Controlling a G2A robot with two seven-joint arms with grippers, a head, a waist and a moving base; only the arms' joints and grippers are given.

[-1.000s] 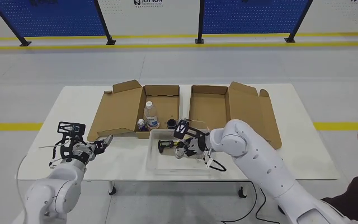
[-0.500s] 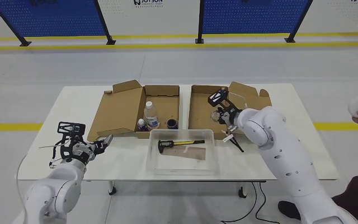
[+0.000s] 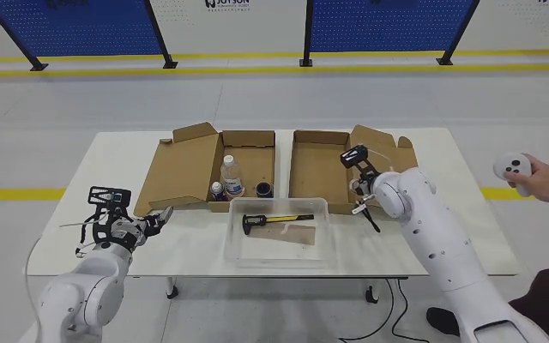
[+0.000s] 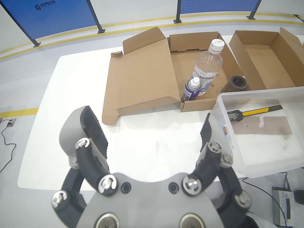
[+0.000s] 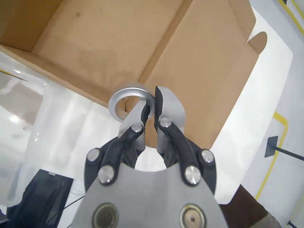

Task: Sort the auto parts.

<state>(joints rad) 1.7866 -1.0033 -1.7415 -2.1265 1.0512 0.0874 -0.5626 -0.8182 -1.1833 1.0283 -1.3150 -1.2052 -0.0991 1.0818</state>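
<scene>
Overhead camera looks down at the table (image 3: 120, 171); nearer wrist cameras share the right cardboard box (image 5: 106, 36).

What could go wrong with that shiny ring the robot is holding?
1. The right gripper pinches the ring only at one spot on its rim, so it might slip out.
2. The ring seems to hang over the near wall of the cardboard box; dropped here, it could bounce onto the table outside.
</scene>
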